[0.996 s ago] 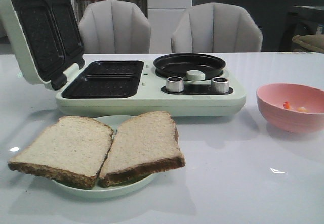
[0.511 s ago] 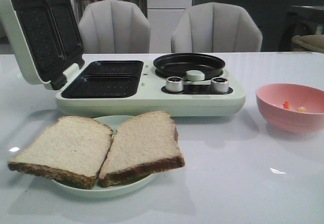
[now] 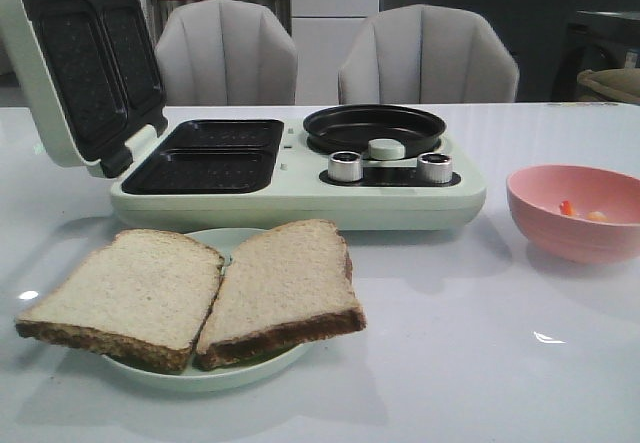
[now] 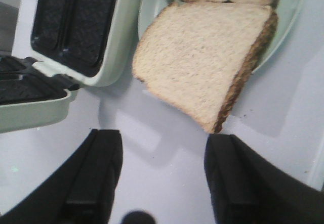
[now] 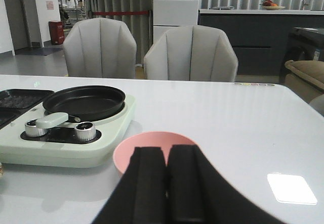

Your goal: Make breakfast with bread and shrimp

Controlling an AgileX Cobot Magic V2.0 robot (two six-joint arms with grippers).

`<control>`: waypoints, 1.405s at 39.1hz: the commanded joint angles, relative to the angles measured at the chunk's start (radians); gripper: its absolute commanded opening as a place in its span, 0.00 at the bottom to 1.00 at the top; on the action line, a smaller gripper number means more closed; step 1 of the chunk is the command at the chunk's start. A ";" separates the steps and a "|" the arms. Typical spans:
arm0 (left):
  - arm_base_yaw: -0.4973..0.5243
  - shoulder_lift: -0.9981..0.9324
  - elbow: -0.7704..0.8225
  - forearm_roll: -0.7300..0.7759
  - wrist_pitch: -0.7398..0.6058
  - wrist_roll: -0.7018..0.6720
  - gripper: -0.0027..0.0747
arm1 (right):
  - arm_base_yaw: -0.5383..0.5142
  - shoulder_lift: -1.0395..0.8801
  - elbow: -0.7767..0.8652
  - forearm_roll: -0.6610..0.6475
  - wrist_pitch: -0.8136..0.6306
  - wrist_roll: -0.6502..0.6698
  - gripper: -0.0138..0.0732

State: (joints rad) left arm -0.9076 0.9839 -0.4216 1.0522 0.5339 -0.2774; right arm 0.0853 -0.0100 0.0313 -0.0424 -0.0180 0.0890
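Two bread slices lie side by side on a pale green plate (image 3: 200, 377) at the table's front left: the left slice (image 3: 125, 293) and the right slice (image 3: 282, 283). Small orange-pink shrimp pieces (image 3: 567, 208) lie in a pink bowl (image 3: 575, 238) at the right. Neither gripper shows in the front view. In the left wrist view my left gripper (image 4: 163, 138) is open and empty over bare table, close to the corner of a bread slice (image 4: 202, 62). In the right wrist view my right gripper (image 5: 167, 150) is open only a little, just in front of the pink bowl (image 5: 132, 150), hiding its inside.
A pale green breakfast maker (image 3: 300, 198) stands behind the plate, its lid (image 3: 85, 63) open upward at the left, two dark sandwich plates (image 3: 205, 158) exposed, a round black pan (image 3: 373, 128) and two knobs on its right. Two grey chairs stand beyond the table.
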 commanded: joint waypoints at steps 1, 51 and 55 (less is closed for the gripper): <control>-0.022 0.061 -0.018 0.090 -0.025 -0.060 0.59 | -0.003 -0.022 -0.021 -0.009 -0.086 -0.004 0.32; 0.088 0.422 -0.022 0.421 -0.105 -0.115 0.59 | -0.003 -0.022 -0.021 -0.009 -0.086 -0.004 0.32; 0.108 0.440 -0.038 0.424 -0.109 -0.115 0.59 | -0.003 -0.022 -0.021 -0.009 -0.086 -0.004 0.32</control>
State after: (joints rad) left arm -0.8144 1.4297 -0.4275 1.4519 0.4114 -0.3772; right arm 0.0853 -0.0100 0.0313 -0.0424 -0.0180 0.0890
